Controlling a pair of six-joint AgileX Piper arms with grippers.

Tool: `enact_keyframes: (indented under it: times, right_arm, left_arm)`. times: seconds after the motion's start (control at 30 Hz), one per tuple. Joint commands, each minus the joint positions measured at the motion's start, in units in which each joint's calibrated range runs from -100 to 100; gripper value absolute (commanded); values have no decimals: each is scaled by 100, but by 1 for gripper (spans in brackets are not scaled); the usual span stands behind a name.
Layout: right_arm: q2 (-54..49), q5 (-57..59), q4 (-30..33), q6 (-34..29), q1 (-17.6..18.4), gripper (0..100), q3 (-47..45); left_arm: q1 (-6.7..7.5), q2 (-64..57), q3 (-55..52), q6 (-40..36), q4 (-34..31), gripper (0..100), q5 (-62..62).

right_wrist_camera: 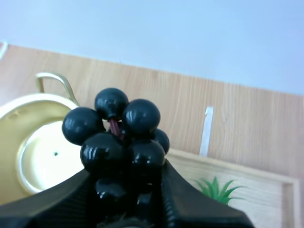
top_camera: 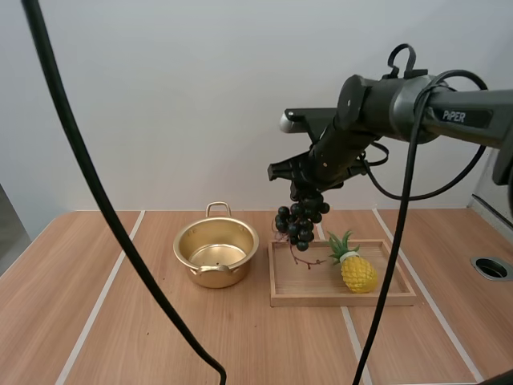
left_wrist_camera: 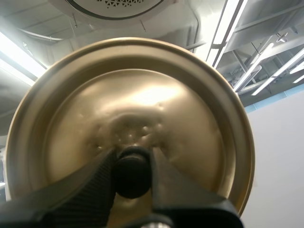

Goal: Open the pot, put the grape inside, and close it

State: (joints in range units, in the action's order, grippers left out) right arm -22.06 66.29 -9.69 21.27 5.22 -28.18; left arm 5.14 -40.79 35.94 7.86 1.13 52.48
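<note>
My right gripper (top_camera: pixel 303 189) has its two fingers pinched on the top of the bunch of grapes (top_camera: pixel 300 220), and the dark bunch hangs clear in the air beneath it, over the left end of the wooden tray (top_camera: pixel 345 301) and just to the right of the pot (top_camera: pixel 215 277). In the right wrist view the berries sit squeezed between my near fingers, with the pot's gold interior off to one side and the tray's edge on the other. The pot stands open on the table (top_camera: pixel 80 321), uncovered, one loop handle toward the back, touching nothing but sitting close to the tray's left edge. A small yellow pineapple (top_camera: pixel 358 273) lies in the tray, toward its right half. My left gripper (left_wrist_camera: pixel 132 156) is clamped on the black knob (left_wrist_camera: pixel 131 175) of the gold lid (left_wrist_camera: pixel 142 104), one finger on either side of it, and the lid's round face is held up close to that wrist camera.
</note>
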Motion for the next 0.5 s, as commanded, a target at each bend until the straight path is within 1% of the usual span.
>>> enact_keyframes:
  times: [0.0,0.07,0.17,0.23,0.37,0.47]
  right_arm:
    - [-273,52,-18,181,-5,0,385]
    - [-346,110,-126,318,-5,0,604]
    - [-396,198,-461,534,-5,0,925]
    - [-396,240,-629,677,56,0,1114]
    - [-383,180,-618,678,334,0,1291]
    - [-383,-65,-562,678,667,0,1303]
  left_arm:
    - [12,3,148,-28,-13,0,-335]
    - [12,3,269,-28,-13,0,-406]
    - [12,3,446,-28,-13,0,-536]
    - [12,3,563,-28,-13,0,-536]
    - [12,3,815,-28,-13,0,-536]
    - [12,3,1090,-28,-2,0,-474]
